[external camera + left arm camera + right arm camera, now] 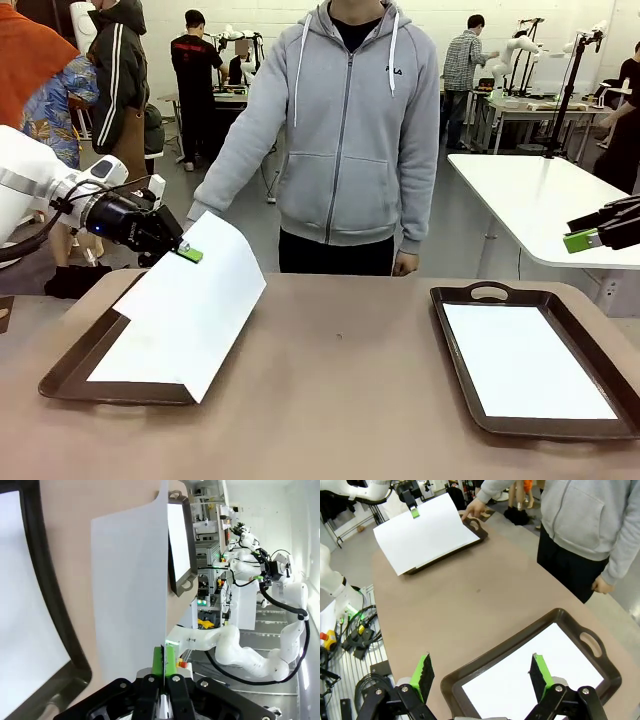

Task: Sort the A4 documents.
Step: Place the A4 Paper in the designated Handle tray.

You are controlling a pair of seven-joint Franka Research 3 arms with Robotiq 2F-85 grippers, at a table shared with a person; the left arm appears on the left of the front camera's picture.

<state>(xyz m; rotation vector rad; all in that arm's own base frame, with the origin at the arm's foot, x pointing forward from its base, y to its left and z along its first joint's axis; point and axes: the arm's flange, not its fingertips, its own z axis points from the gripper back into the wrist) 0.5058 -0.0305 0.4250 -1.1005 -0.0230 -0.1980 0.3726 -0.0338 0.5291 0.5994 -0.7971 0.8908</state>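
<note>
Left gripper (pixel 187 251): jaws pinched shut on the upper edge of one A4 sheet (pixel 195 305), green pads pressed flat against both faces of the paper in the left wrist view (pixel 163 661). From the jaws the held sheet hangs down and away in a bent slope, its lower edge reaching about to the near rim of the left tray (pixel 62 378). Under the held sheet, inside that tray, lies a second white sheet (pixel 125 365), flat.

Right gripper (pixel 582 240): jaws spread wide, nothing between them, raised above the desk at its far right side. Directly below and beyond these jaws in the right wrist view sits the right tray (pixel 590 642), dark brown with a loop handle; one A4 sheet (pixel 525 362) lies flat inside it, within the rim on all sides.

Beyond both grippers, at the far side of the desk: a person in a grey zipped hoodie (pixel 345 130), one hand (pixel 472 509) touching the far handle end of the left tray, the other hand (pixel 405 263) hanging at the desk edge
</note>
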